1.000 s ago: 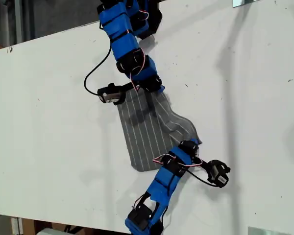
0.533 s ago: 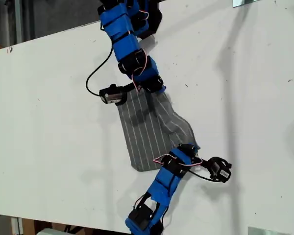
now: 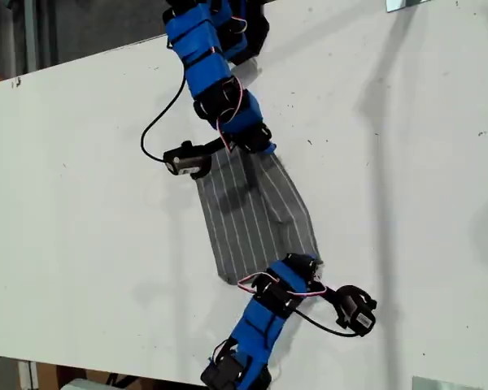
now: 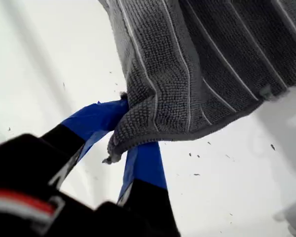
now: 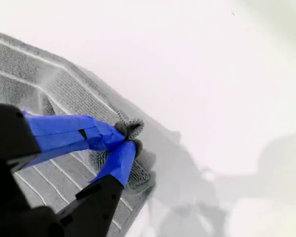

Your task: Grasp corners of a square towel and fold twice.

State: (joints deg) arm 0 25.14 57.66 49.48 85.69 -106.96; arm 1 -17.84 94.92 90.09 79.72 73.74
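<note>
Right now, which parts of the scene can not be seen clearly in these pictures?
- Exterior view: the towel corners under both arms are covered by the blue links, so neither grip shows there.
- Exterior view: both arm bases are cut off by the picture's edges.
- First wrist view: my first gripper hides the pinched corner's tip.
- Second wrist view: my second gripper is blurred, and the far table is washed out.

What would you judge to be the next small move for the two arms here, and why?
Probably carry both held corners together across the towel toward its edge at the exterior view's left. My first gripper and my second gripper each pinch a corner, and that side is not yet folded over the flat part.
</note>
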